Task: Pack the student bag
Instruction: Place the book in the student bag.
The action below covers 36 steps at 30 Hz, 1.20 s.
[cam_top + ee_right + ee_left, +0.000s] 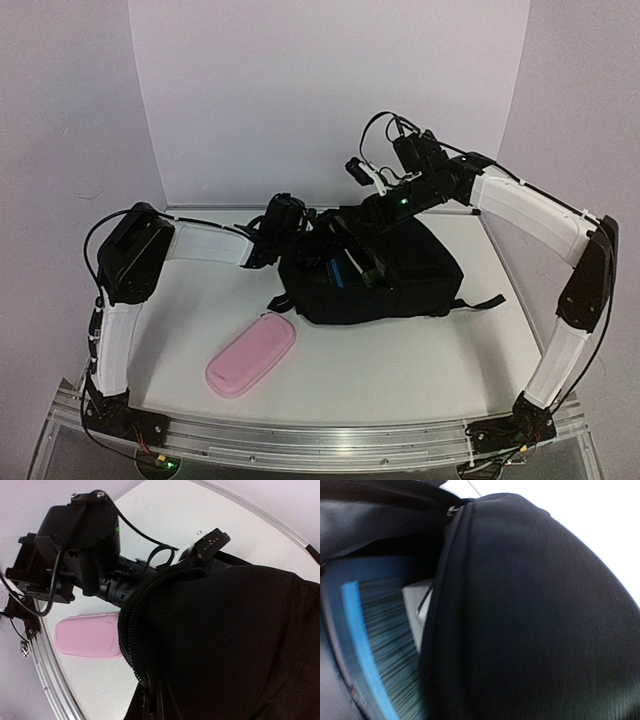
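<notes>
From overhead, the tips of the left gripper [303, 241] are hidden in the mouth of the bag [400, 285], at its 10 o'clock. Those of the right gripper [372, 215] are lost against black fabric at 12. Only the right wrist view shows its own fingers, and bag cloth crowds both. Inside, a blurred blue thing [380, 640] and a grey slab [417, 600] cannot be identified. The bag's zip edge covers the 3 o'clock end of the case [85, 636].

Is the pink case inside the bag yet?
No, the pink case lies on the table, outside the bag.
</notes>
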Each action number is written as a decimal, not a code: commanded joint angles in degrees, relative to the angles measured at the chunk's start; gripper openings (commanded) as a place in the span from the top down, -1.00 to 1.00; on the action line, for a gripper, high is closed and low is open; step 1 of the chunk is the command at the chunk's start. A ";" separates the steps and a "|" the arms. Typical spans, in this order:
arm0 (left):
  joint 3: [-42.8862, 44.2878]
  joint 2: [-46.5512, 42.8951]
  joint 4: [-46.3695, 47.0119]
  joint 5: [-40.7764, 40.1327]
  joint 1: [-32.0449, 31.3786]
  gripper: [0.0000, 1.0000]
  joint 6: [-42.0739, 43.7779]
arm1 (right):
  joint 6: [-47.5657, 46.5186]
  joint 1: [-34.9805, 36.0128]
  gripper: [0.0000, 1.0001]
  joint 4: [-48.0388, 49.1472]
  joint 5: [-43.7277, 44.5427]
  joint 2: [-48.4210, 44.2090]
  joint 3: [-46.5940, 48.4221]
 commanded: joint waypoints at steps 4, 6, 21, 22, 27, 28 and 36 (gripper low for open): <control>10.51 3.47 -2.88 2.48 -0.20 1.00 3.69 | 0.05 0.60 1.00 1.86 -3.79 -2.43 0.67; 11.45 3.84 -4.12 2.41 -0.12 0.99 4.30 | 0.51 0.63 1.00 1.87 -3.82 -1.96 0.97; -0.02 -6.49 -6.56 -2.63 0.07 0.05 9.54 | 1.88 0.53 1.00 1.86 -2.57 0.30 2.42; -1.21 -7.76 -6.45 -2.81 0.07 0.02 9.90 | 1.82 0.55 1.00 1.86 -2.40 0.42 2.45; -7.85 -14.19 -6.26 -3.56 0.00 -0.13 13.06 | 1.47 0.53 1.00 1.82 -1.78 1.23 2.21; -9.63 -15.68 -5.93 -3.60 -0.02 -0.15 13.85 | 1.50 0.54 1.00 1.80 -1.86 1.51 2.16; -20.63 -25.76 -4.57 -5.00 -0.11 -0.35 18.25 | 1.71 0.52 1.00 1.86 -2.41 3.00 2.32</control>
